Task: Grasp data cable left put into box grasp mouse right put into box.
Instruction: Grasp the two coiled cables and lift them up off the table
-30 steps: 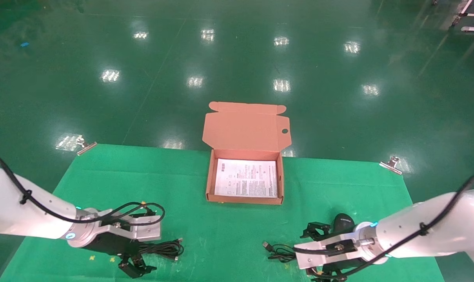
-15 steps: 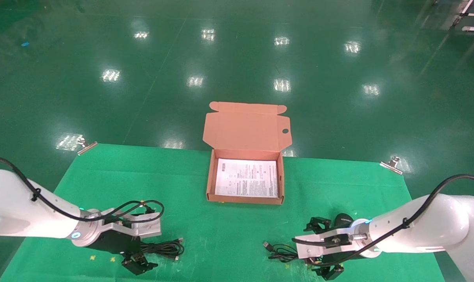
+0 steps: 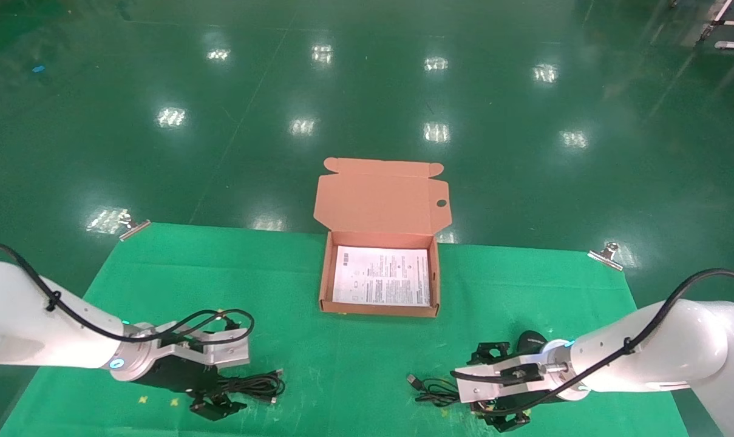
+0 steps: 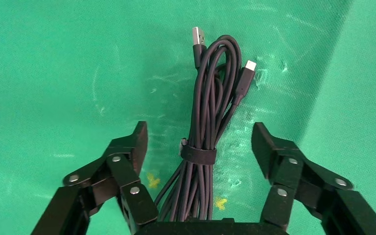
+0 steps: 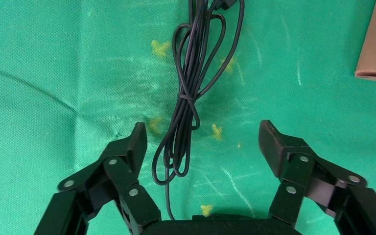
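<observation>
Near the front-left corner of the green mat (image 3: 160, 273), my left gripper (image 4: 198, 139) sits low over the data cable (image 4: 210, 127), fingers spread wide with one finger (image 4: 127, 147) on each side of the bundle and neither touching it. The data cable is a thin dark cord wound into a long narrow bundle, cinched near its middle by a dark strap; two plugs stick out at the far end, one flat silvery USB plug and one smaller pale-tipped plug. In the head view the bundle (image 3: 254, 385) lies flat on the mat just beside my left wrist, on the side toward the mat's centre. Toward the front-right part of the mat, my right gripper (image 5: 203, 142) is likewise spread open, fingers apart above the mouse's thin black cord (image 5: 186, 98), which lies in loose, knotted loops on the mat; nothing is pinched. The mouse (image 3: 529, 341) is a small black oval body, mostly hidden behind my right wrist in the head view; I cannot make out its wheel. Its cord (image 3: 430, 388) trails toward the mat's centre and ends in a USB plug. The box (image 3: 324, 273) stands open at the middle of the mat's far edge, orange-brown cardboard, tabbed lid folded back with a round hole near one corner, and a white printed sheet (image 3: 382, 275) lying flat inside.
</observation>
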